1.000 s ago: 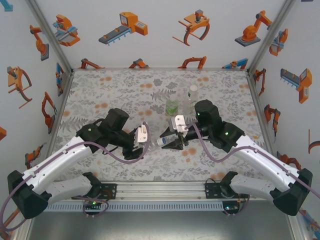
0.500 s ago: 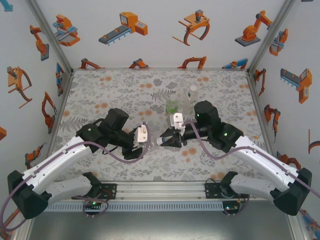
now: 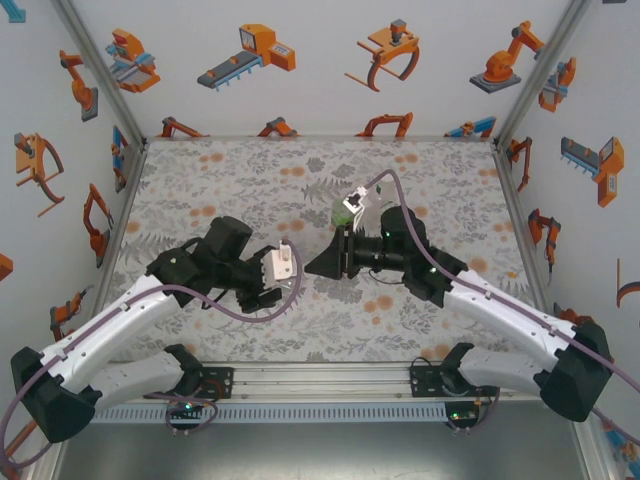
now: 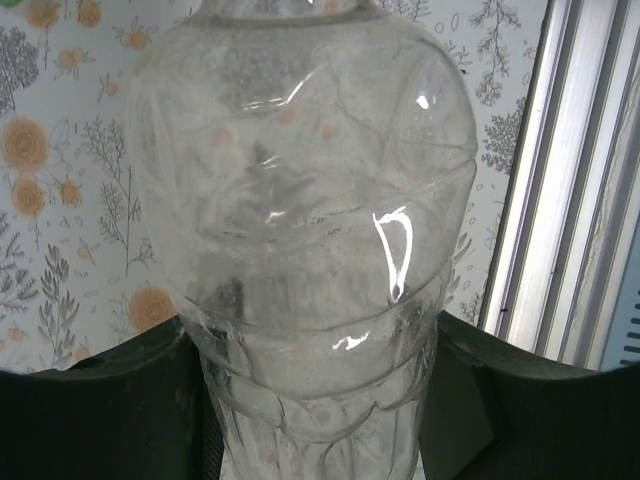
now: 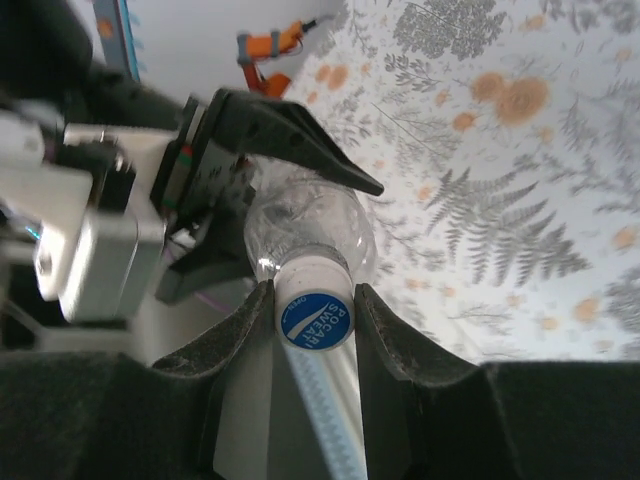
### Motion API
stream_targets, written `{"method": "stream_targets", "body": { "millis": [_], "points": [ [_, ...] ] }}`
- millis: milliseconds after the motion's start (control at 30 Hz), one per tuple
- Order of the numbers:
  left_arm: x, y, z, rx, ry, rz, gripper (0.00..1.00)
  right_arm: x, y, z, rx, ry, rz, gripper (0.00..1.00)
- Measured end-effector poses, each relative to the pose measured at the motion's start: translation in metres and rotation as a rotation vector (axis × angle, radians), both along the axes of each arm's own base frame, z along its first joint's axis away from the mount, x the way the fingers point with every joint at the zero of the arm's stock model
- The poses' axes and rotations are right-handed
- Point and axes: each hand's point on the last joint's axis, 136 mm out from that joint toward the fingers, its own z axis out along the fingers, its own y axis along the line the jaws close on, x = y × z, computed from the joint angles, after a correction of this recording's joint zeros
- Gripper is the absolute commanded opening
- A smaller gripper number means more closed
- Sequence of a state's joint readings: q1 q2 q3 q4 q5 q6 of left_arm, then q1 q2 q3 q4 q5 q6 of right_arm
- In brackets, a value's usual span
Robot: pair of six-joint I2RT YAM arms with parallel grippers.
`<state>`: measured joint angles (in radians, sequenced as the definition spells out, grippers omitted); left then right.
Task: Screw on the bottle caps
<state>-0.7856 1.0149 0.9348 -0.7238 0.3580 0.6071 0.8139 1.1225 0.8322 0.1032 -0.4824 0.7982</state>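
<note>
Bottle (image 4: 300, 250) held level over the middle of the tabletop (image 3: 200, 180), cap (image 5: 315, 325) end toward the right edge.
Left gripper (image 4: 310, 400) clamped its body; right gripper (image 5: 311, 292) pinched the cap; floral surface, robot-printed walls (image 3: 300, 60).

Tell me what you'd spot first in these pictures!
Two robot arms meet over the middle of the flowery table. The left gripper holds a clear bottle, and the right gripper pinches a white cap with a blue label at the bottle's mouth. A green bottle peeks out behind the right arm.
</note>
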Motion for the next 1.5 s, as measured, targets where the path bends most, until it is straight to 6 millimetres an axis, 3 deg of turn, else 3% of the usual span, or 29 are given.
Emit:
{"method": "stream_targets", "body": {
  "millis": [167, 367, 500, 767, 1000, 1233, 1500],
  "points": [
    [0.002, 0.007, -0.006, 0.038, 0.011, 0.040, 0.00, 0.012, 0.002, -0.017, 0.075, 0.249, -0.101, 0.03],
    [0.003, 0.008, -0.004, 0.034, 0.003, 0.044, 0.00, 0.013, 0.000, -0.018, 0.076, 0.303, -0.126, 0.37],
    [0.003, -0.002, 0.004, -0.011, -0.020, 0.016, 0.00, 0.011, -0.004, -0.007, 0.047, 0.233, -0.121, 0.46],
    [-0.001, -0.013, 0.014, -0.074, -0.033, -0.033, 0.00, -0.008, -0.025, 0.031, -0.049, -0.152, -0.028, 0.48],
    [-0.010, -0.019, 0.019, -0.114, -0.008, -0.084, 0.00, -0.041, -0.038, 0.051, -0.134, -0.580, 0.175, 0.51],
    [-0.019, -0.023, 0.023, -0.144, 0.020, -0.130, 0.00, -0.065, -0.042, 0.062, -0.202, -0.924, 0.379, 0.52],
    [-0.024, -0.025, 0.024, -0.159, 0.035, -0.151, 0.00, -0.075, -0.033, 0.057, -0.230, -1.077, 0.548, 0.55]
  ]
}}
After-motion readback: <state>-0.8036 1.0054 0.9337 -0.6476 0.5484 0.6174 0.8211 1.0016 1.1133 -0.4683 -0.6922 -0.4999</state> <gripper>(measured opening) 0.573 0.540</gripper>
